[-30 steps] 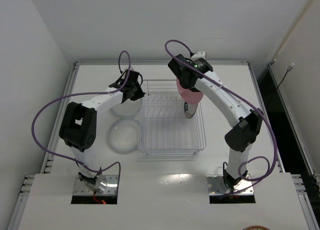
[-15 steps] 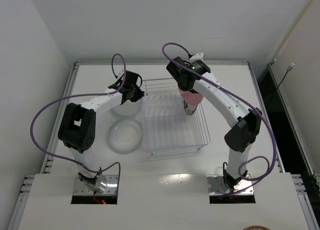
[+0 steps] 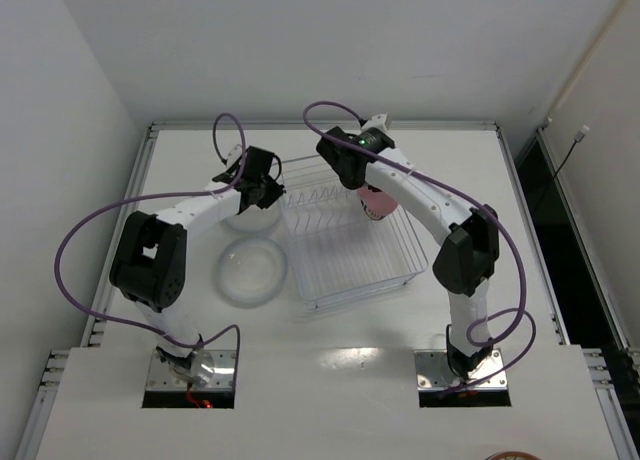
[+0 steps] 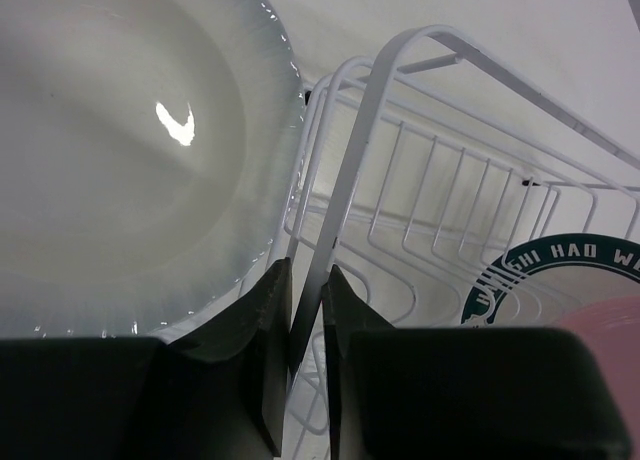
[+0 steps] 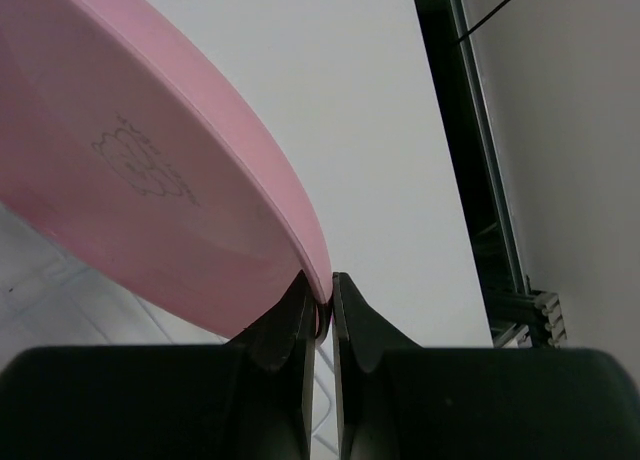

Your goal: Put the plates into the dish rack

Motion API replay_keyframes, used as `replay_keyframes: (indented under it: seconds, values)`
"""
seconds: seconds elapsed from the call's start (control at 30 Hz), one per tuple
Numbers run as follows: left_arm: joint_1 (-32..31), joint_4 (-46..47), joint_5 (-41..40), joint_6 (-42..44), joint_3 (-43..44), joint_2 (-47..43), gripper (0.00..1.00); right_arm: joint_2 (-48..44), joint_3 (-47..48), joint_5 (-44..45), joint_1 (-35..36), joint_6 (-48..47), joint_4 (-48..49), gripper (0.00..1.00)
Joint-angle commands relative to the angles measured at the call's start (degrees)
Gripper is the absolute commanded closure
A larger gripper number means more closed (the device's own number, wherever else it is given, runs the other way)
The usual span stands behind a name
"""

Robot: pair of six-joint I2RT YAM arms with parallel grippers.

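Observation:
My left gripper [image 3: 266, 189] [image 4: 305, 298] is shut on the white wire rim at the left end of the dish rack [image 3: 350, 270] [image 4: 375, 110]. One translucent plate [image 3: 242, 217] [image 4: 120, 160] lies flat beside it, and another [image 3: 250, 270] lies nearer on the table. My right gripper [image 3: 356, 178] [image 5: 322, 305] is shut on the rim of the pink plate [image 3: 378, 197] [image 5: 150, 180] and holds it on edge over the rack's far right part. The patterned-rim plate [image 4: 560, 270] stands in the rack next to the pink plate [image 4: 610, 320].
The table's raised metal edge [image 3: 150, 180] runs along the left and far sides. The rack sits skewed in the middle of the table. A dark gap with a cable [image 5: 480, 130] lies beyond the table's right edge.
The rack has been turned and sits skewed, its near end swung right. My right gripper has turned a little with the pink plate.

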Motion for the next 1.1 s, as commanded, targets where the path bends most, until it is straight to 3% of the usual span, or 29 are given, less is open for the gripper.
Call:
replay_keyframes:
  seconds: [0.0,0.3,1.07]
  values:
    - [2.3,-3.8,-5.0,-4.9,-1.1,-1.8,1.0,1.3,0.0,4.5,-0.1,0.3,-3.3,1.0]
    - [1.2,-4.4,-4.5,-6.1,-1.1,-1.8,0.99,4.0,1.2,3.2,-0.6,1.3,-3.3,1.0]
    - [0.7,-5.9,-4.5,-7.8,-1.1,-1.8,0.99,-2.6,5.8,5.0,-0.6,0.5,-3.3,1.0]
